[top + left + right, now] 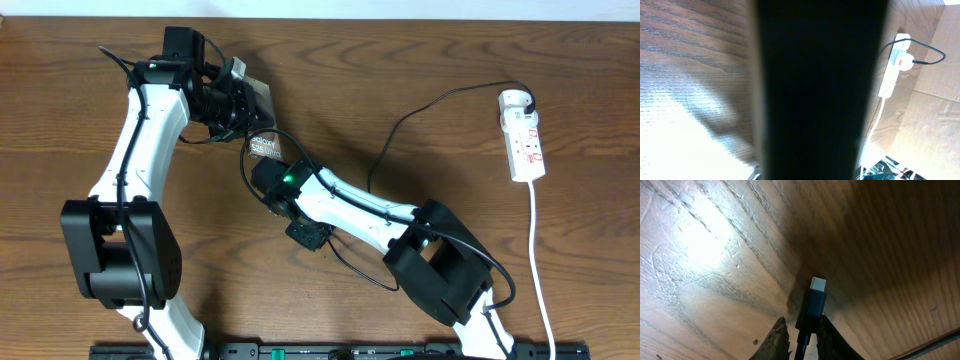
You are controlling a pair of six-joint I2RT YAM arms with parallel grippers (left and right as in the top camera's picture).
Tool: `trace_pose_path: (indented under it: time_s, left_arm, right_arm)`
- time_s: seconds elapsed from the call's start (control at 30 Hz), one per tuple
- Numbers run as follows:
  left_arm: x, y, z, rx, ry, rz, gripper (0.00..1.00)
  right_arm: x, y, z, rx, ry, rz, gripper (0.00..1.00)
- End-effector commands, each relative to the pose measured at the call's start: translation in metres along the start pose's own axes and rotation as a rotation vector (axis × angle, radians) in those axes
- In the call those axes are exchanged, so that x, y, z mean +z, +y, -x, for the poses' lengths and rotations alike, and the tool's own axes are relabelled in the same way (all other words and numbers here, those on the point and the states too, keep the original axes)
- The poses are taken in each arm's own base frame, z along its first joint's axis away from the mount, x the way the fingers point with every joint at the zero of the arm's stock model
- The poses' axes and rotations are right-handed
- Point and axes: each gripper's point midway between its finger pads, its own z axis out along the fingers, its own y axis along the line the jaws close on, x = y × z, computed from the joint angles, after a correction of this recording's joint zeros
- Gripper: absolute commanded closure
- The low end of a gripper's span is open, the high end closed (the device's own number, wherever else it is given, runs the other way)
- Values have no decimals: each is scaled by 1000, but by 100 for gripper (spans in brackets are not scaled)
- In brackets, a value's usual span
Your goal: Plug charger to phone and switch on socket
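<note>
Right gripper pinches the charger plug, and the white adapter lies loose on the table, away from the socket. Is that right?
No: the adapter sits on the socket, per the left wrist view. The right gripper is around the plug but has not yet closed on it.

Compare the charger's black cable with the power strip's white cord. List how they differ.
Colour: the charger cable is black; the power strip cord is white.
Thickness: the charger cable is clearly thinner than the power strip cord.
Path: the charger cable loops left across the table, its plug between the right gripper's still-open fingers; the power strip cord runs almost straight to the table's near edge.
Shared: both start at the power strip.
</note>
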Motion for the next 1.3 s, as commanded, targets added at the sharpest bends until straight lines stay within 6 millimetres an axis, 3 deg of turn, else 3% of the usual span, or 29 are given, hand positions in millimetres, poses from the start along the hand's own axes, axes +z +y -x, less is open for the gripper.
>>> trace_pose_path:
  time_s: [0.0,0.13,0.33,0.43,0.53,0.7,0.83,1.03,1.13,1.27]
  left_arm:
    - [-14,-16,4,57,-38,-27,93]
    - [-14,-16,4,57,-38,-27,93]
    - [-14,-16,3,56,-38,-26,92]
    - [-14,-16,3,56,-37,-27,93]
    - [-19,-12,8,30,-52,-32,93]
    - [-49,-28,22,37,-101,-210,93]
    - [-77,-49,29,103,-150,-348,93]
    - [-92,-68,23,176,-182,-377,93]
    - [-97,-91,20,261,-187,-449,93]
    - [-95,-106,14,311,-169,-496,93]
  right_arm:
    - [-4,-1,1,6,-8,-9,84]
    - [-4,-6,1,6,-7,-34,77]
    - [-4,-9,0,6,-3,-52,98]
    - [-4,-8,-1,19,2,-48,99]
    - [-23,-3,-1,49,-9,6,99]
    - [-84,-29,5,178,-156,41,99]
    - [-139,-46,4,256,-337,215,99]
    - [-202,-60,-5,212,-561,524,99]
    - [-216,-71,-10,201,-628,635,99]
    - [-216,-76,-18,126,-683,713,99]
